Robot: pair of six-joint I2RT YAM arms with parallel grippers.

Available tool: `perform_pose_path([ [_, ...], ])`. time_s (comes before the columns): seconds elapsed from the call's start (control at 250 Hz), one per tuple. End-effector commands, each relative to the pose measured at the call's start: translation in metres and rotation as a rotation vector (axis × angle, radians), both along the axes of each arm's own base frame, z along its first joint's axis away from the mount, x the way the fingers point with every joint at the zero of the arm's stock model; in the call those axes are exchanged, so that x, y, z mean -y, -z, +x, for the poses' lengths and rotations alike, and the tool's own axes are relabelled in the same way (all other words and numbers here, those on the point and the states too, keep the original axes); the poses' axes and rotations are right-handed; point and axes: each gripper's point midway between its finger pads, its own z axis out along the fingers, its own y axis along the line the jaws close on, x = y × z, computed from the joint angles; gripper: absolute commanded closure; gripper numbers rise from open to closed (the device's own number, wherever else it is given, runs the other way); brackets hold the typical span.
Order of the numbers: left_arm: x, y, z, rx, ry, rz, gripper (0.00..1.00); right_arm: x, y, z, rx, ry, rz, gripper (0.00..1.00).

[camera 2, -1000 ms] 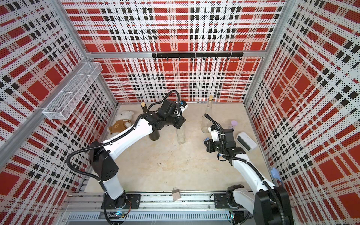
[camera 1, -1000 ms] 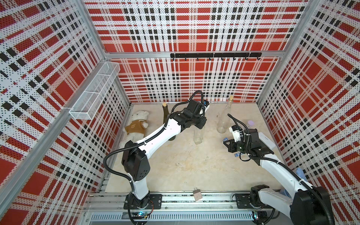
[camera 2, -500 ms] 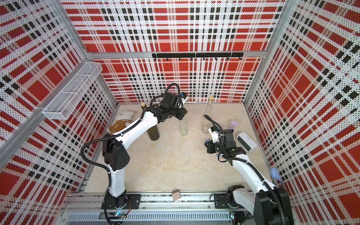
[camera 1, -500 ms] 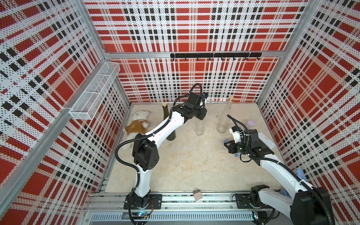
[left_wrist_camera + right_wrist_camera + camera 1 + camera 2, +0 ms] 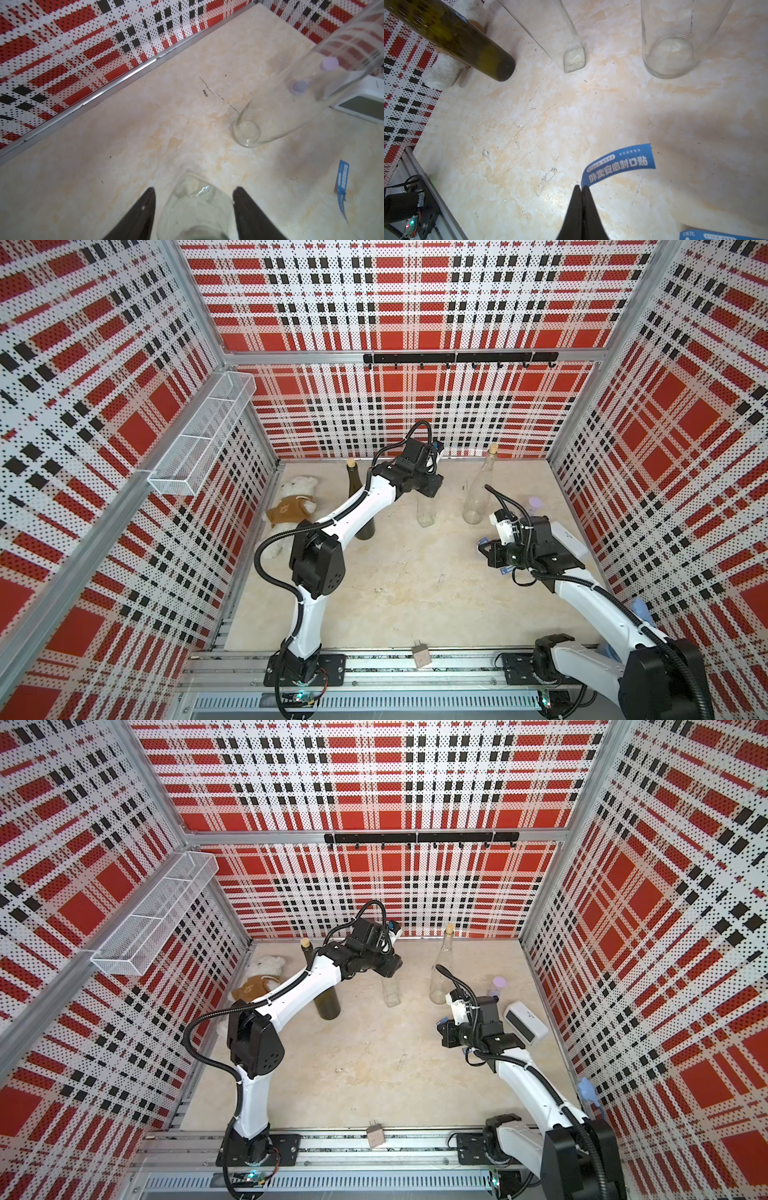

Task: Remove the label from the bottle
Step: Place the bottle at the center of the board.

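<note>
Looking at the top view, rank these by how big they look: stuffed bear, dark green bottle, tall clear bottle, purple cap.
1. stuffed bear, partly behind the left arm.
2 and 3. dark green bottle and tall clear bottle: look alike, not ranked; the arm crosses the green one.
4. purple cap.

The only legible text is the white Chinese print 外卖安心封口贴 on the blue label (image 5: 618, 164), seen slightly tilted in the right wrist view (the smaller lines beside it are too small to read), while a second blue label (image 5: 716, 235) carries print too fine to read.
</note>
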Motion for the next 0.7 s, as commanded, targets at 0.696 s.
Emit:
perform_pose_path([
  [0.696, -0.005, -0.147, -0.062, 0.263, 0.012, -0.073, 0.0, 0.007, 0.018, -0.001, -0.164, 0.004, -0.078, 1.0],
])
